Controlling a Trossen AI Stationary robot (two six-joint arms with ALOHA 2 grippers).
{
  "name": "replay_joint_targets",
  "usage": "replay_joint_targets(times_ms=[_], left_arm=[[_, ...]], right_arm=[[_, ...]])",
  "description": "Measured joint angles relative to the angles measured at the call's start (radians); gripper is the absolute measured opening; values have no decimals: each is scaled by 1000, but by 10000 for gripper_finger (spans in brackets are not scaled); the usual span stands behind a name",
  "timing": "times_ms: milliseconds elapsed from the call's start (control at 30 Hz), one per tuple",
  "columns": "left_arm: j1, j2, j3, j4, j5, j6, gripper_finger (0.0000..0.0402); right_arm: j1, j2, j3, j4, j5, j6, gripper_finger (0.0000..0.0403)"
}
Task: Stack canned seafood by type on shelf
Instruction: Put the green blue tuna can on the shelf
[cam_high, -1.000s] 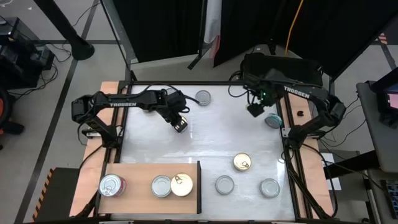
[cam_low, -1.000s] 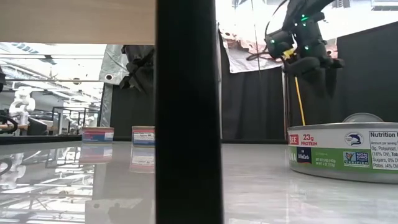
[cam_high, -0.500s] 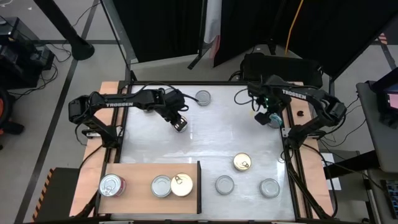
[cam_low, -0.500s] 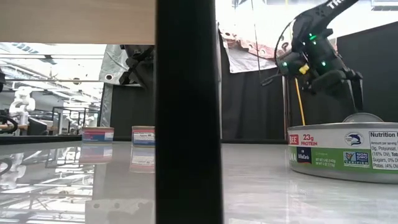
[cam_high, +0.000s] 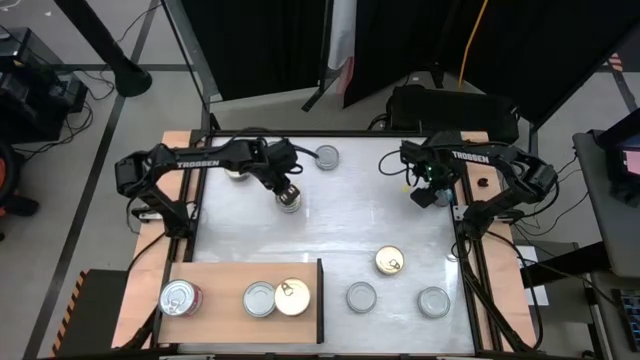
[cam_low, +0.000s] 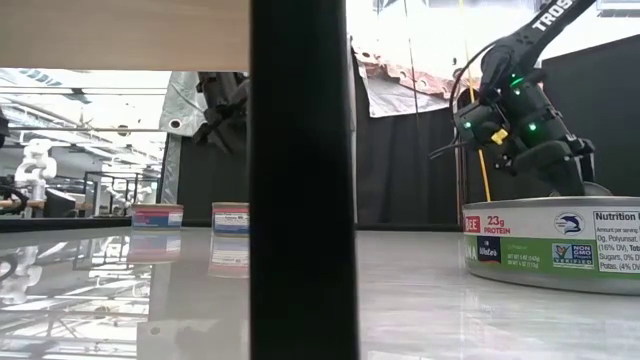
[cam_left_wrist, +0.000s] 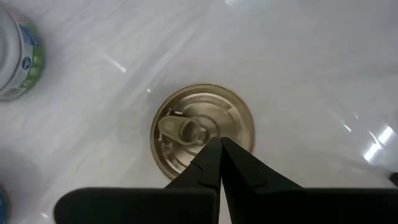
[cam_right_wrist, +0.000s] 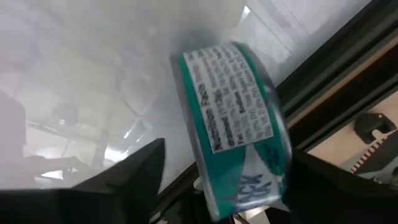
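1. Canned seafood is scattered. On the shelf (cam_high: 215, 278) at lower left of the high view sit a red-labelled can (cam_high: 179, 297), a silver-lid can (cam_high: 259, 298) and a gold-lid can (cam_high: 292, 296), the last two touching. On the tabletop (cam_high: 340, 230): a gold-lid can (cam_high: 389, 261) right of centre, two silver-lid cans (cam_high: 361, 296) (cam_high: 434, 301) along the lower edge, one silver-lid can (cam_high: 326, 156) at the top edge.

2. Right tool (cam_high: 432, 190) is at the upper right of the high view, against the tabletop's right rail. Its wrist view shows a teal-labelled can (cam_right_wrist: 239, 118) between spread fingers (cam_right_wrist: 134, 171). The can looks tilted up on its rim. Whether the pads already press on it, I cannot tell.

3. Judged step: picking up that teal-labelled can. To do it well, centre the can between the fingers before closing, and close on the side wall, not the lid edge. A tilted can may roll or skid toward the rail; close slowly and confirm a firm hold before lifting.

4. Left tool (cam_high: 288, 192) is at upper centre-left, fingers pinched narrow, holding nothing. Its wrist view shows the tips (cam_left_wrist: 219, 155) directly over another gold-lid can (cam_left_wrist: 202, 138), near its pull tab. It must spread wide before it can take that can.

5. Once lifted, carry the teal-labelled can to the shelf and stack it only on a matching type; check its lid colour first, since it is hidden now.
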Motion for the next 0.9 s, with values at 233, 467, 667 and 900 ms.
replay_joint_targets(times_ms=[233, 467, 667, 900], left_arm=[[39, 46, 0, -88, 39, -80, 11], [39, 51, 0, -103, 24, -77, 11], [28, 50, 0, -117, 74, -84, 11], [-14, -27, 6, -89, 319, -146, 11]], right_arm=[[1, 0, -2, 21, -6, 54, 116], [19, 0, -1, 19, -41, 73, 118], [65, -5, 86, -54, -190, 82, 118], [192, -95, 356, 85, -440, 311, 118]])
